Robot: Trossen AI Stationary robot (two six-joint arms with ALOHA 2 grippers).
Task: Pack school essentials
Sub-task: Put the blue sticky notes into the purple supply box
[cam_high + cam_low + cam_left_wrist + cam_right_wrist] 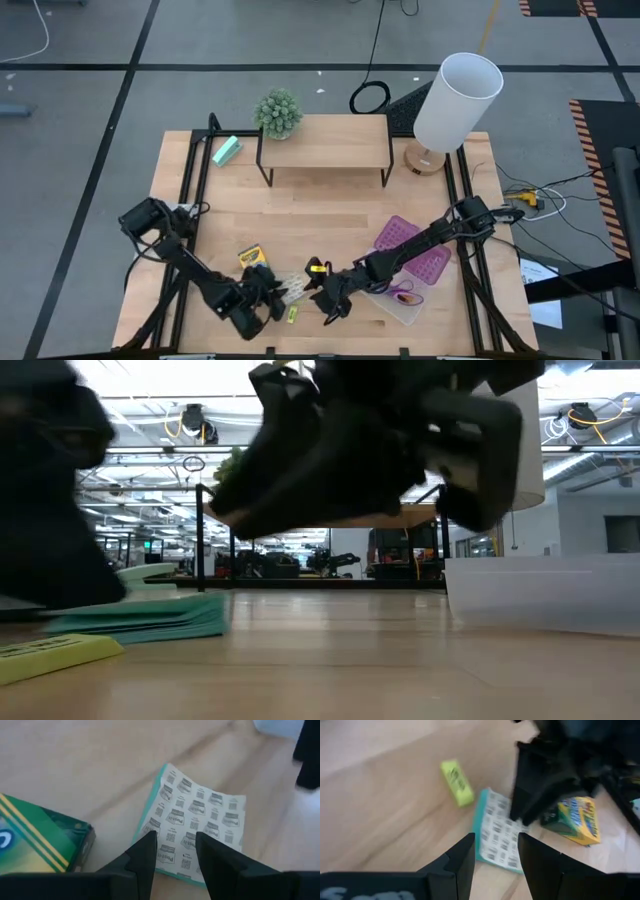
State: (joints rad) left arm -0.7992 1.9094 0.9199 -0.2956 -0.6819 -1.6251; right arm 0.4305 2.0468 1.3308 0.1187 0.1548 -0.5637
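The greenish patterned card pack (197, 827) lies flat on the table, also visible in the high view (291, 290). My left gripper (175, 855) is open, its fingers standing over the pack's edge. The yellow-green crayon box (40, 845) lies beside it. My right gripper (495, 855) hovers open a little to the pack's right (325, 300); its wrist view shows the pack (497, 837), the tiny yellow piece (456, 782) and the crayon box (577, 820). The purple-handled scissors (405, 295) lie in the clear box. My left gripper has a finger (145, 857) on either side of the card pack's edge (175, 870), coming from above at a slant. I cannot tell whether the fingers touch the pack, which lies flat on the table.
A clear box with its purple lid (410, 262) sits at the right front. A wooden shelf (325, 140) with a small plant (278, 112), a mint-green block (226, 151) and a white lamp (455, 100) stand at the back.
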